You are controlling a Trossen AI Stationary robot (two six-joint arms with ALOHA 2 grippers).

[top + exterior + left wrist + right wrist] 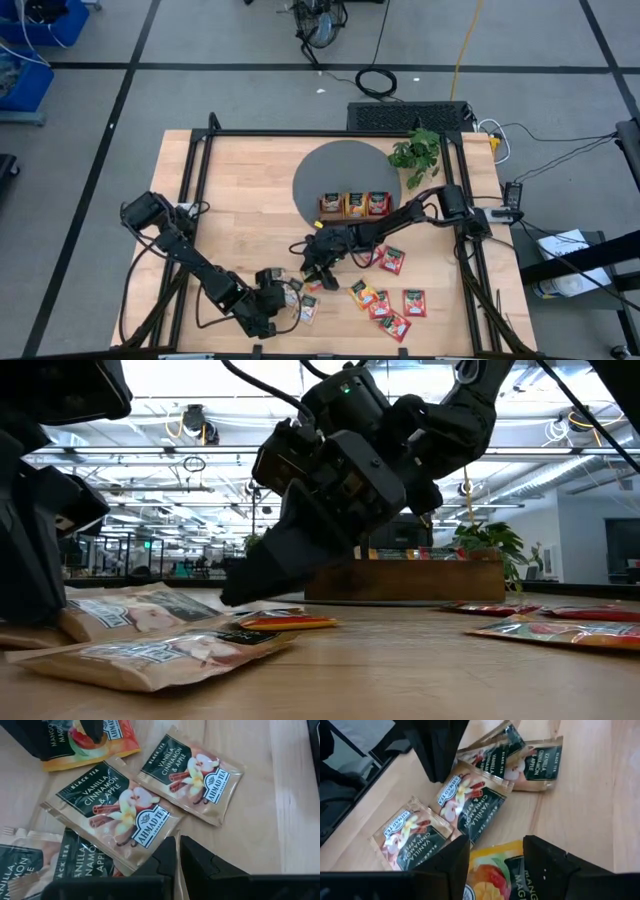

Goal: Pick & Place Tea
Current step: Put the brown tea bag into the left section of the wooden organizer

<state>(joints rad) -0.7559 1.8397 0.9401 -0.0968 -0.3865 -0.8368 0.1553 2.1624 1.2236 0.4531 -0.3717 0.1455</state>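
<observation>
Progress: three sachets stood in the wooden tray (352, 205), at 12 o'clock from the table (240, 190) centre, on the grey mat (335, 175); judged roughly a quarter done.
Remaining tea: a red and orange group (388, 295) lay loose at 5 o'clock; beige vanilla sachets (117, 812) lay at 6 o'clock, with an orange mango sachet (492, 875) just beside them.
Right hand (318, 270): fingers parted, lowered over the orange mango sachet, which lay flat on the table between the fingertips (not yet lifted, by the right wrist view).
Left hand (285, 298): clenched, grasping a beige sachet, hovering just over the beige sachets.
Edges: the beige sachets lay near the 6 o'clock table edge; two of them overlapped, so a clean single pick looked harder there.
Open room: bare wood from 9 to 11 o'clock; the two hands stood close together, leaving little clearance between them. The plant (415, 152) crowded the tray at 1 o'clock.
</observation>
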